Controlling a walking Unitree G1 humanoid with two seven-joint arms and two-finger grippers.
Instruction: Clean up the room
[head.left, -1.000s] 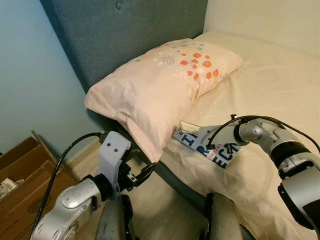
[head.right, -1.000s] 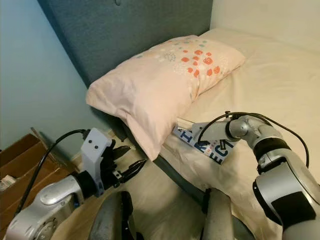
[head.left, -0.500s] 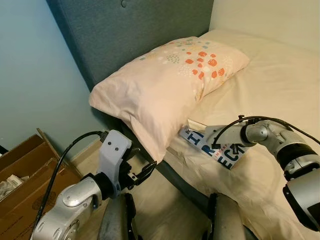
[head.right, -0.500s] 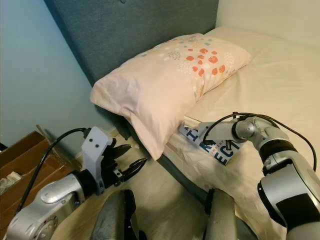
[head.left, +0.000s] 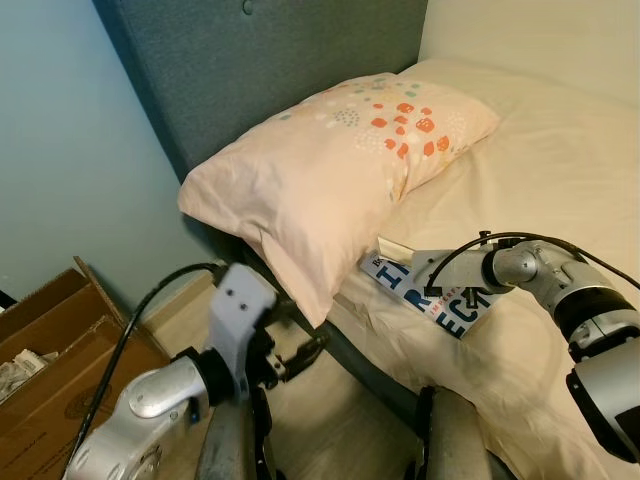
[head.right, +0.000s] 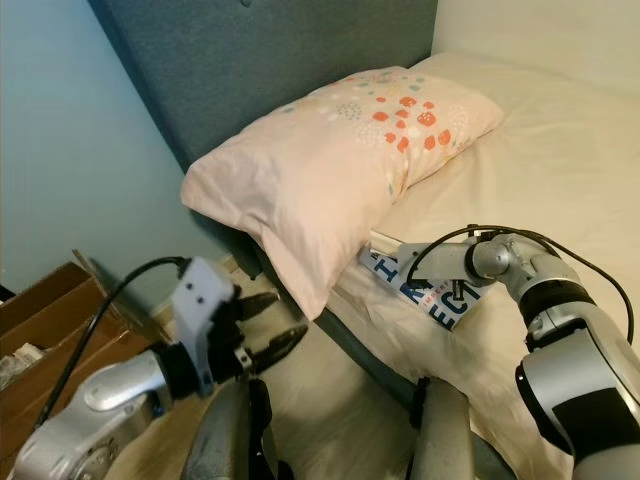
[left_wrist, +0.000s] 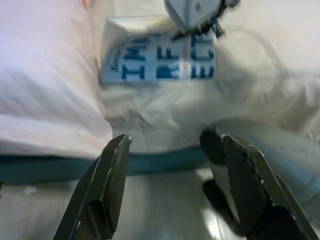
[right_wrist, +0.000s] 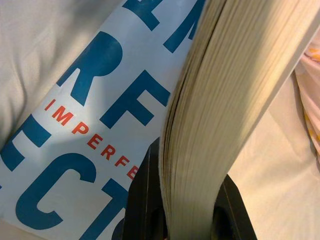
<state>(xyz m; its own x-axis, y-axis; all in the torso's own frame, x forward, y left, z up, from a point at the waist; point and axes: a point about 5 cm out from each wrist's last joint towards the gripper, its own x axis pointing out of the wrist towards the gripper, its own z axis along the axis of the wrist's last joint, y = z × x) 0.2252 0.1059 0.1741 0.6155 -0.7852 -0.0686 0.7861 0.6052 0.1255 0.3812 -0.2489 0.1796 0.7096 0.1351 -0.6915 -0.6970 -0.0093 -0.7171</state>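
1. Bed (head.left: 560, 150): cream sheet, under the right hand.
2. Pillow (head.left: 330, 170): beyond the right hand, overhanging the bed edge.
3. Book (head.left: 425, 298): beside the pillow, pinched by the right hand (head.left: 420, 282).
4. Left hand (left_wrist: 172, 190): fingers spread, apparently blurred, below the bed edge.

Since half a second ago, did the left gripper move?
Yes. The left gripper moved toward the robot's right, nearer the bed frame, below the pillow.

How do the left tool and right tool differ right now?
The left tool is open and holds nothing, off the bed's edge below the pillow; the right tool is shut on the book on the bed. Both have black fingers.
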